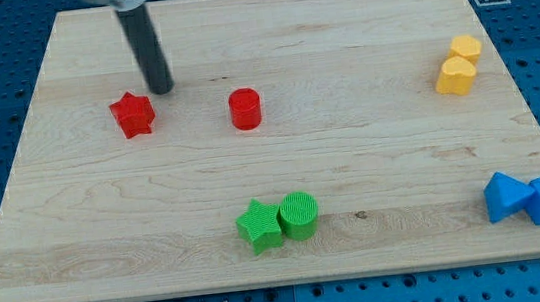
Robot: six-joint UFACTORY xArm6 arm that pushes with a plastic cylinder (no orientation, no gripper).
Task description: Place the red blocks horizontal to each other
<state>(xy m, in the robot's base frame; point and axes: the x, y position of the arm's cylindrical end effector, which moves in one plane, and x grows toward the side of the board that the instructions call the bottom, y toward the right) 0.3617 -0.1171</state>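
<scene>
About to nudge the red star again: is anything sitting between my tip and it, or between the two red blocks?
Nothing visible. My tip sits just up and right of the red star, with bare board between. Only bare wood separates the star from the red cylinder. The green, yellow and blue blocks lie well away.

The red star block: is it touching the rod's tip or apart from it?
Apart: my tip stands just above-right of the red star, with wood showing between.

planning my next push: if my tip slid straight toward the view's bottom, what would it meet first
Probably nothing: my tip sits just up-right of the red star, so it likely slips past its right edge; clipping is possible.
</scene>
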